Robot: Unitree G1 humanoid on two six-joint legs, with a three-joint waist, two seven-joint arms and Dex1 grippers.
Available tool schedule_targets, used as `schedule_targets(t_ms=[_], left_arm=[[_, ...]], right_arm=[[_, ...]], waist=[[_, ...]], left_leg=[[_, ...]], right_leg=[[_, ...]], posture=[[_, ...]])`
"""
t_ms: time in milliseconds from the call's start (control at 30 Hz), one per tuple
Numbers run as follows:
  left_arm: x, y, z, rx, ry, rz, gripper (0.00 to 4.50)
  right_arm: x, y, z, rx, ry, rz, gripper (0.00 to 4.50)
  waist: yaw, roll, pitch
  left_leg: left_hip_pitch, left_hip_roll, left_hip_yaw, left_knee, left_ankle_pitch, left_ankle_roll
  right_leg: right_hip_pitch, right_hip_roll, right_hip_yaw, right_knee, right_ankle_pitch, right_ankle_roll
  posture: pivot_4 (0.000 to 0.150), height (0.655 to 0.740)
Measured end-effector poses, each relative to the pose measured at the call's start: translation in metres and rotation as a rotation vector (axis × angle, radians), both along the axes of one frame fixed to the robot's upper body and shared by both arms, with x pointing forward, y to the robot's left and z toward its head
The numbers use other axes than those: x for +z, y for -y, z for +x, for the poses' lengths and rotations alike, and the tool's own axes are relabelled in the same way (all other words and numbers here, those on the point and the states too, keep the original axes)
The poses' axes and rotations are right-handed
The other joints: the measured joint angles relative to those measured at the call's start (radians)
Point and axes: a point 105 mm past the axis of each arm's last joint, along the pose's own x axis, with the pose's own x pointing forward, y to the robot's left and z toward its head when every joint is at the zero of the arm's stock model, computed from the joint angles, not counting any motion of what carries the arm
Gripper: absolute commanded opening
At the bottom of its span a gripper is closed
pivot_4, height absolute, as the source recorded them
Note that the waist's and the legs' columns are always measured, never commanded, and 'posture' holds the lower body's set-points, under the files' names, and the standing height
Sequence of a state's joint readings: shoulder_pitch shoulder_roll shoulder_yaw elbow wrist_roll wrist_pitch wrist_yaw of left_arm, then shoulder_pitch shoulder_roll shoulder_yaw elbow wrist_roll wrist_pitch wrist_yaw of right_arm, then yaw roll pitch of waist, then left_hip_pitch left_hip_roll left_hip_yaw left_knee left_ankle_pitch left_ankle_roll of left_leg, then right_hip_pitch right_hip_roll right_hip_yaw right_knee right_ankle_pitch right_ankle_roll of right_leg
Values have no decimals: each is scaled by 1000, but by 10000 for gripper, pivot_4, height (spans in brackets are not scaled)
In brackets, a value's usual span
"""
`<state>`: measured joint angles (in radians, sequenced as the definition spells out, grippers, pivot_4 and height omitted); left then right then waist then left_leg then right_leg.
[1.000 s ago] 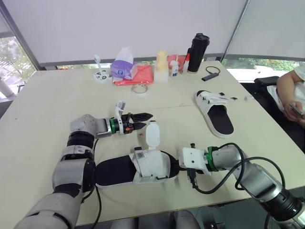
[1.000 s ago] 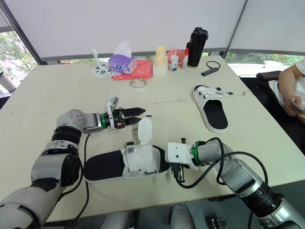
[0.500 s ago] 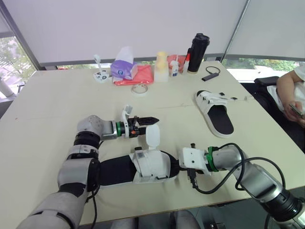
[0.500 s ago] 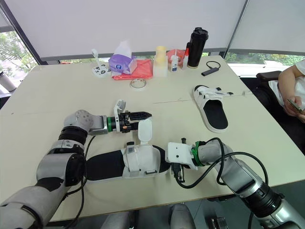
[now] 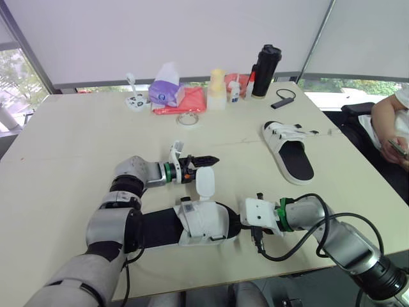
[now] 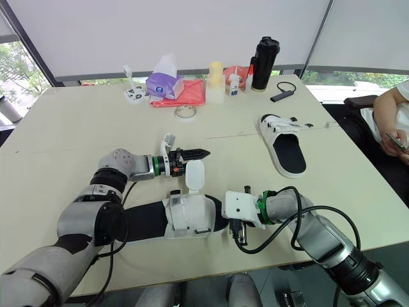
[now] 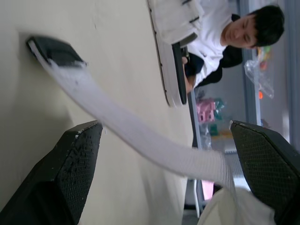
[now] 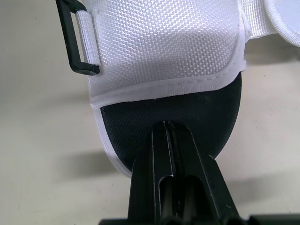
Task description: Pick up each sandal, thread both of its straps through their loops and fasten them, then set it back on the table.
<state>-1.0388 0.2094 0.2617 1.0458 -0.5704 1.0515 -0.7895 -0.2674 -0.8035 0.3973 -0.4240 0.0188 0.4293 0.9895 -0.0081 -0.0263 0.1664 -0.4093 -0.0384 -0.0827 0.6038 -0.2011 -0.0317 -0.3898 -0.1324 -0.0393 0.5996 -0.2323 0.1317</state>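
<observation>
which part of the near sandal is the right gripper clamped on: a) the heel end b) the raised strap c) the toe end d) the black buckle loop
c: the right gripper is shut on the sole's edge at the toe end of the near sandal, just past the white upper, well apart from the raised strap.

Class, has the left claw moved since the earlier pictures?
Yes: the left claw has slid rightward, up to the raised strap of the near sandal.
</observation>
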Motion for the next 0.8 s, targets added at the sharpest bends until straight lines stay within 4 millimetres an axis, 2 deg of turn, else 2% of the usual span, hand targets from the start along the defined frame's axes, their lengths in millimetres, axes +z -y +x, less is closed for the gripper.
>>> schedule_targets(t_ms=[67,167,400,567,633,700,800], left_arm=[[-3,-1,2,18,0,5,44790],[-8,1,3,28,-6,12,36544],[-8,4,3,29,5,10,1873],[-6,3,6,39,29,7,835],[-1,2,6,7,103,34,835],[12,3,3,-72,246,84,835],[38,5,-13,-249,590,184,835]], right_arm=[[0,0,0,0,0,0,0],[0,0,0,0,0,0,0],[0,0,0,0,1,0,0],[0,0,0,0,1,0,0],[0,0,0,0,1,0,0],[0,0,0,1,2,0,0],[0,0,0,2,2,-1,0]], waist=[[0,0,0],[0,0,0],[0,0,0],[0,0,0],[-1,0,0],[-2,0,0],[-3,0,0]], left_leg=[[0,0,0,0,0,0],[0,0,0,0,0,0],[0,0,0,0,0,0],[0,0,0,0,0,0],[0,0,0,0,0,-1],[-1,0,1,0,-1,-1],[-1,1,1,0,-2,-3]], right_leg=[[0,0,0,0,0,0],[0,0,0,0,0,1],[0,0,0,0,1,1],[0,0,0,0,1,1],[0,0,0,0,1,1],[0,0,0,0,1,0],[0,0,0,-1,0,-4]], posture=[[1500,7400],[1500,7400],[1500,7400],[1500,7400],[1500,7400],[1500,7400],[1500,7400]])
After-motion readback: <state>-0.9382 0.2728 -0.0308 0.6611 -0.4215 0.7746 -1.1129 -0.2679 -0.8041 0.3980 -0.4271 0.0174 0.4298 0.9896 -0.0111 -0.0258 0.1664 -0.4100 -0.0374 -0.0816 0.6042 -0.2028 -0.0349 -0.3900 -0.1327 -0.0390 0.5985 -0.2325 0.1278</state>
